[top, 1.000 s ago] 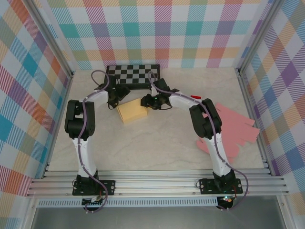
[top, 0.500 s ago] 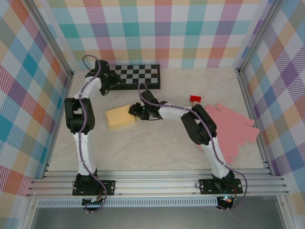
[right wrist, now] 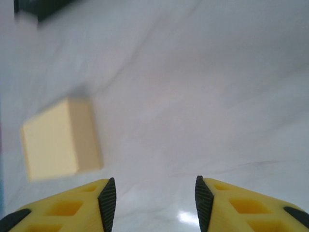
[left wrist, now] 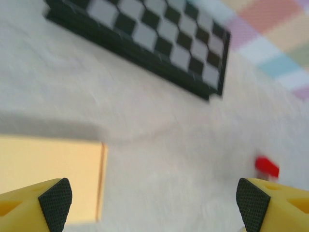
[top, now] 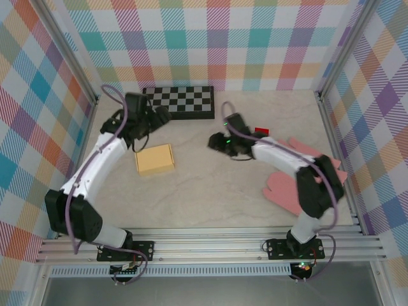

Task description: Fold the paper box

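Note:
The paper box (top: 155, 159) is a closed yellow-tan block lying flat on the table left of centre, with nothing touching it. My left gripper (top: 159, 116) hovers just behind it, near the chessboard, jaws wide open and empty. In the left wrist view the box (left wrist: 48, 174) lies low on the left, beyond the left gripper (left wrist: 154, 199). My right gripper (top: 217, 141) hangs to the right of the box, a clear gap away, open and empty. The right wrist view has the box (right wrist: 60, 137) ahead on the left of the right gripper (right wrist: 152, 198).
A black-and-white chessboard (top: 182, 101) lies at the back of the table. A small red block (top: 261, 131) sits behind the right forearm. Flat pink paper sheets (top: 299, 182) are spread at the right, under the right arm. Checked walls close in three sides.
The box has slid left. My right gripper has opened, let go of it and pulled back to the right. My left arm has risen well up, staying near the chessboard.

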